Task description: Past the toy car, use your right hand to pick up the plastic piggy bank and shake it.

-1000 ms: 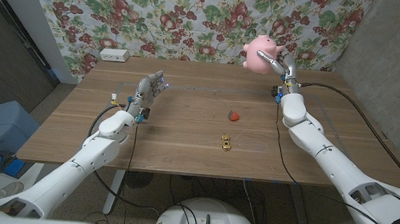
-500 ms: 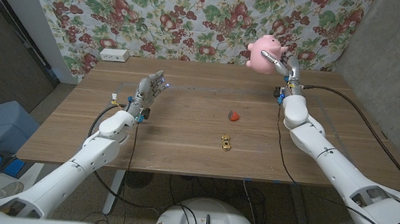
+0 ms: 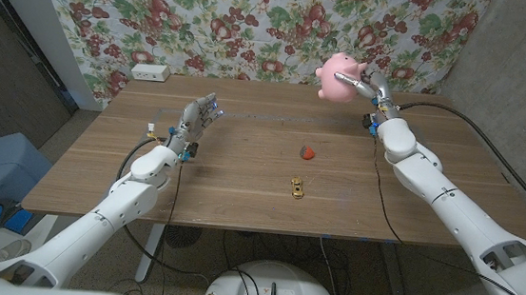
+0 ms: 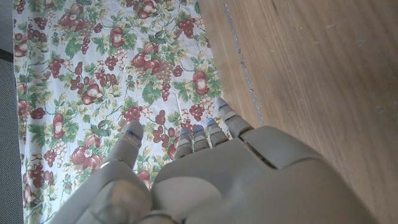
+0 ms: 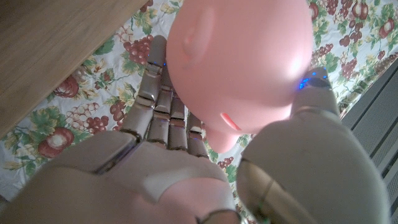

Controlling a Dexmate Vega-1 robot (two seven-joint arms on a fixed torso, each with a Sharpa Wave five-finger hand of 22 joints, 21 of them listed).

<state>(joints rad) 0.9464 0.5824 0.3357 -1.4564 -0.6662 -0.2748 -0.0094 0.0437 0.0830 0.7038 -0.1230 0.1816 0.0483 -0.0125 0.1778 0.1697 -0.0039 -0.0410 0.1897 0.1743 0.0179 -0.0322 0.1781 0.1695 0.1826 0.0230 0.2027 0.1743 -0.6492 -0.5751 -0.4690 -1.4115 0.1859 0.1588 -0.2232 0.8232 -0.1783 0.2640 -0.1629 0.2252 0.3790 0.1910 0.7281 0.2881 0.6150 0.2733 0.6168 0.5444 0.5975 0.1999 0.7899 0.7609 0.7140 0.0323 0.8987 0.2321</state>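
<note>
The right hand holds the pink piggy bank in the air above the far edge of the tabletop, toward one o'clock from the middle of the board, in front of the fruit-print cloth that hangs behind; in the right wrist view the fingers wrap one side of the bank and the thumb presses the other, so the grip is closed around it. The toy car, small and yellow, sits on the wood near the front edge at about five o'clock from the centre, and a small red thing lies just beyond it, at its twelve o'clock; both are well apart from the lifted bank. The left hand stands over the tabletop at about ten o'clock, fingers spread apart and holding nothing; the left wrist view shows its fingers reaching out toward the cloth past the table's far edge. A white box rests at the far left corner, at eleven o'clock
</note>
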